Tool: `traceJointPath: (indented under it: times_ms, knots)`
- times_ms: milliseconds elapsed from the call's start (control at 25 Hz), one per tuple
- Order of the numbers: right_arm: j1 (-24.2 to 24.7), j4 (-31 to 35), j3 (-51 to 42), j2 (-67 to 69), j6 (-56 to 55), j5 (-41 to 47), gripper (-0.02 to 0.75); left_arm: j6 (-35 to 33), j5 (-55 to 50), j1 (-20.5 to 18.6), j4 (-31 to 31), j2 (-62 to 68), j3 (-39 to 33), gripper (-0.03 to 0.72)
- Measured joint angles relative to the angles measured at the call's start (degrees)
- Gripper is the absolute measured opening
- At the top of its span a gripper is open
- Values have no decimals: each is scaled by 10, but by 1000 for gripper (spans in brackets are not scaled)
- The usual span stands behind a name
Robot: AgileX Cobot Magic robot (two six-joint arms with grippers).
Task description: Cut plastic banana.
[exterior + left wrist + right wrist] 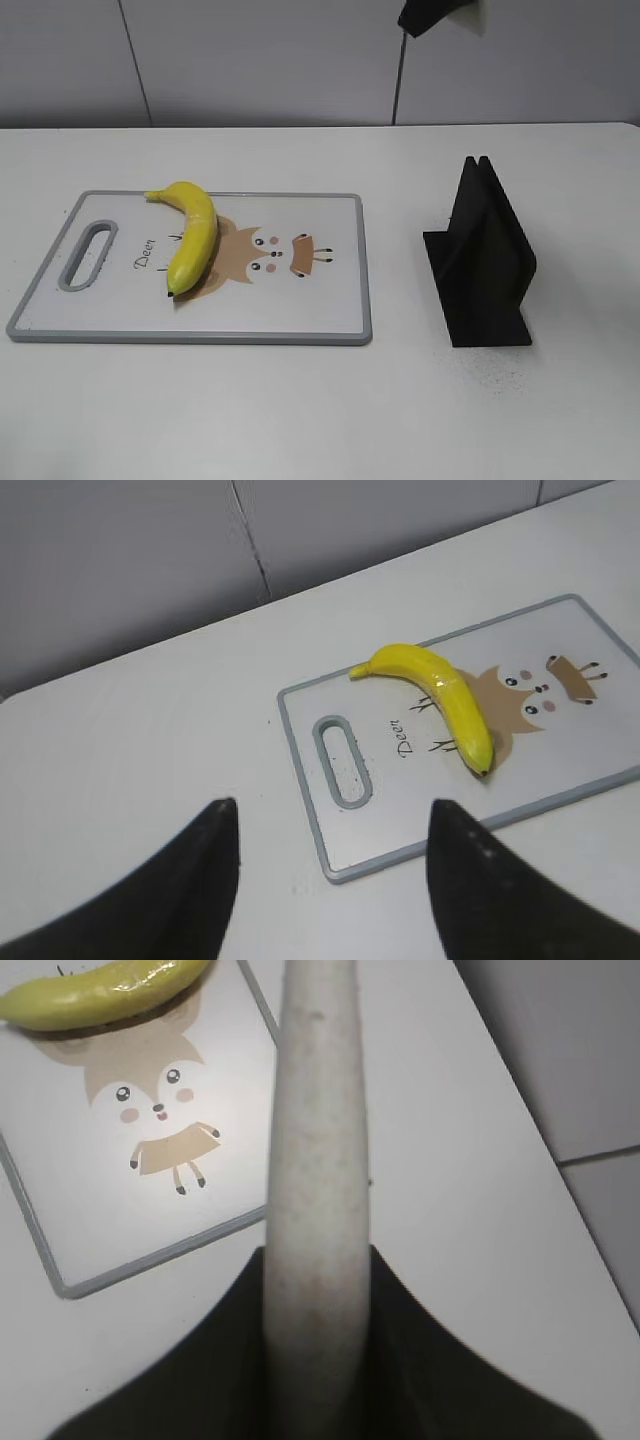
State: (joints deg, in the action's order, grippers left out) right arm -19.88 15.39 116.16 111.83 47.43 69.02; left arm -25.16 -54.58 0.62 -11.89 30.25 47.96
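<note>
The plastic banana (192,235) is glossy yellow and curved. It lies on the left half of a white cutting board (300,310) with a deer picture. It also shows in the left wrist view (445,695) and at the top of the right wrist view (110,990). My left gripper (332,804) is open and empty, above the table by the board's handle end (380,830). My right gripper (315,1260) is shut on a long off-white piece (315,1110), seemingly a toy knife seen edge-on. It is held high, to the right of the board (100,1230). Only its tip (430,15) shows at the exterior view's top edge.
A black slotted stand (485,260) stands upright on the white table, right of the board. A grey wall runs along the table's far edge.
</note>
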Motion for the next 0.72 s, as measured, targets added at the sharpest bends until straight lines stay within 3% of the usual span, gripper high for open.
traceJointPath:
  times_ms: [280, 720]
  knots:
    - [0, 21, 2, 22, 118, 0, 182, -87, 5, 47, -1, 133, 90, 578]
    - [-6, 23, 5, 41, 211, -1, 182, -244, -11, 66, -29, 369, 257, 581]
